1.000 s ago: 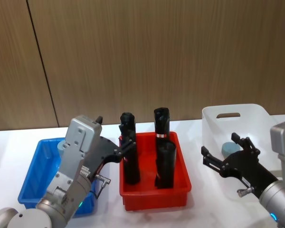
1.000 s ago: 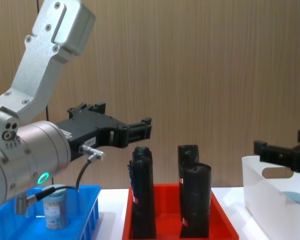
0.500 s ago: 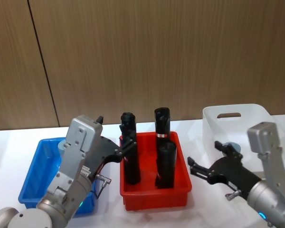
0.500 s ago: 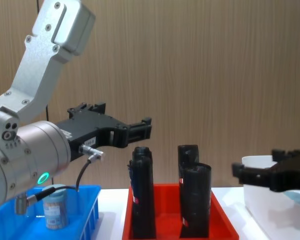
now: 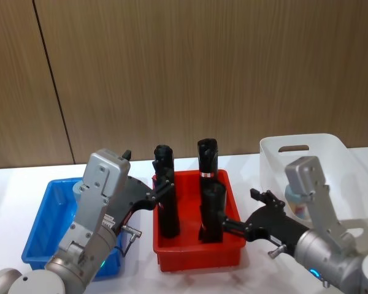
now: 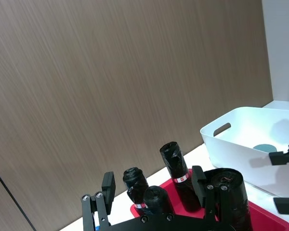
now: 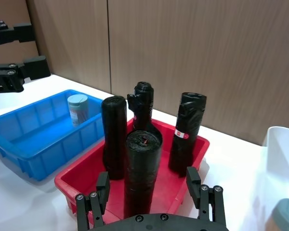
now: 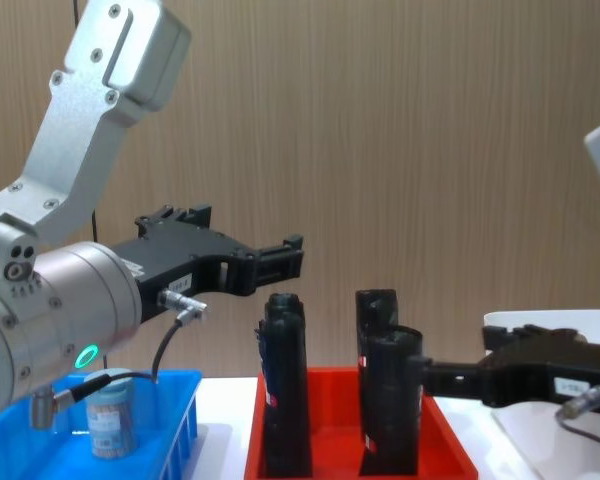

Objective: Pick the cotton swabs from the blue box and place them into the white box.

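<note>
One cotton swab jar (image 7: pixel 78 109) with a pale lid stands in the far corner of the blue box (image 7: pixel 33 139); the chest view has this jar (image 8: pixel 110 415) low behind my left arm. Another jar (image 5: pixel 295 201) sits inside the white box (image 5: pixel 306 144), partly hidden by my right arm. My right gripper (image 5: pixel 239 209) is open and empty, pointing left over the right side of the red tray. My left gripper (image 5: pixel 159 193) hovers open and empty between the blue box (image 5: pixel 46 229) and the tray.
A red tray (image 5: pixel 199 251) with several tall black packs (image 5: pixel 165 202) stands between the two boxes, under and in front of both grippers. A wooden wall closes off the back. White tabletop runs along the front.
My right gripper has swung left, from above the white box to beside the black packs over the red tray. The left arm has stayed still.
</note>
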